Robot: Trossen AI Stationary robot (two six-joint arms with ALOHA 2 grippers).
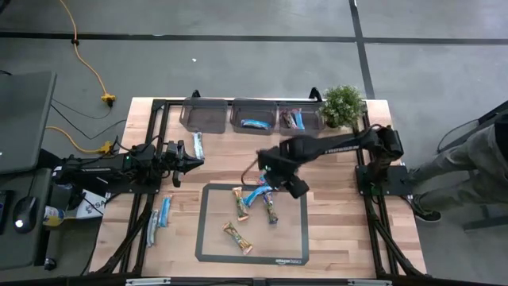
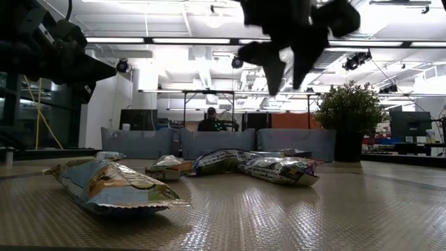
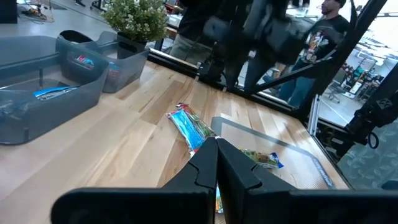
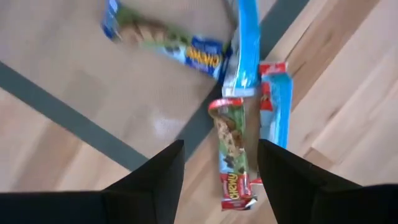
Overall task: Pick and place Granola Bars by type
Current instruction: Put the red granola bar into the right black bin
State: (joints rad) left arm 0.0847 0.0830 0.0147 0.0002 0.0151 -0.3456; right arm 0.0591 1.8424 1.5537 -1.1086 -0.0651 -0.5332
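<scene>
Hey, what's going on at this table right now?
A two-armed robot is sorting granola bars into clear bins at the table's far edge. The right gripper hangs open over the bars at the far edge of the grey mat, lined up on a red-and-green bar and holding nothing. The left gripper waits shut and empty at the left side. Two bins already hold bars.

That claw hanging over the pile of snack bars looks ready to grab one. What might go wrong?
The right gripper is open over a red-ended bar. A blue bar and a pale blue one lie right against it, so the gripper might pinch two at once or push a neighbour aside. The wrappers look crinkly and slippery, so a bar could also slip out on the way to the bins.
</scene>
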